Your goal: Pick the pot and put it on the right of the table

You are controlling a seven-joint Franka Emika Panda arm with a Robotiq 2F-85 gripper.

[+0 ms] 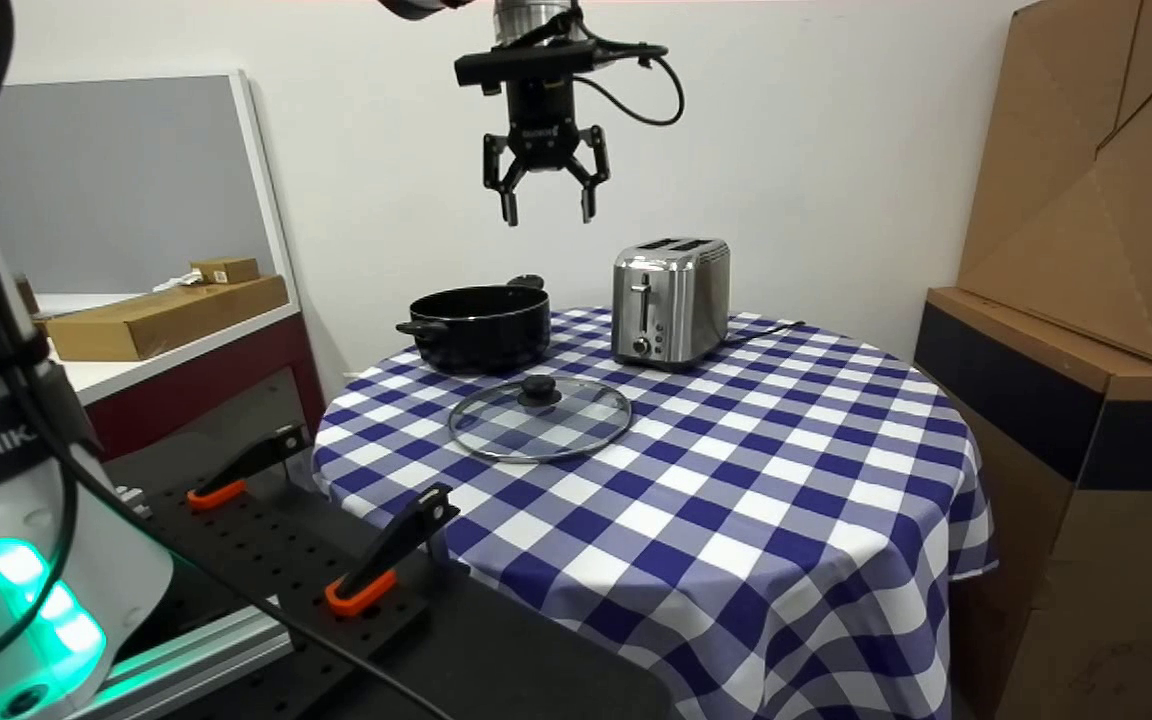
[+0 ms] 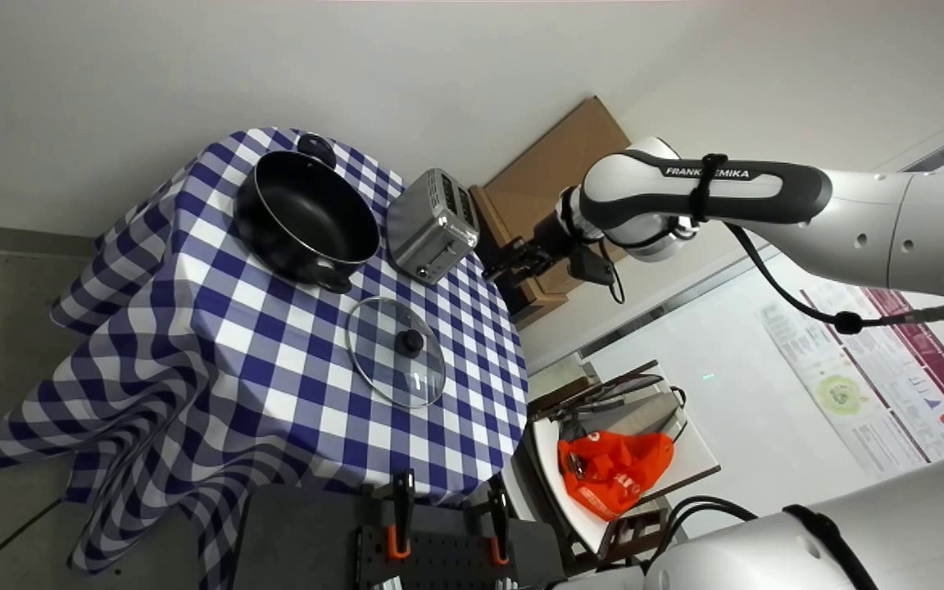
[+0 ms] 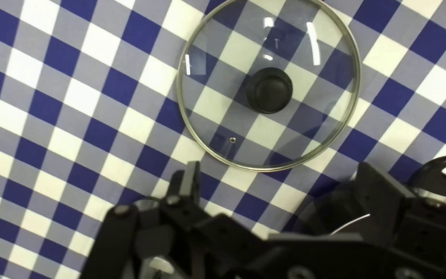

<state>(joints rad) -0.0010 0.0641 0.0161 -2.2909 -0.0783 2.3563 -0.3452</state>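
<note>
In the wrist view, blurred fingers (image 3: 190, 181) hide much of the pot (image 3: 333, 211), and the edge clips the lid (image 3: 268, 91). In an exterior view, the lower carton (image 1: 1086, 560) at right bears print too small to read, and the pot's near wall hides its floor.

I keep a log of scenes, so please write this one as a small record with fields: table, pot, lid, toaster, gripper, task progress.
table: round, covered with blue-and-white checked cloth
pot: black, upright, uncovered, on the table
lid: clear glass, knob up, flat on the cloth, apart from the pot
toaster: silver, upright on the table, apart from the pot
gripper: open, above the table, holding nothing
task progress: pot not yet gripped
</note>
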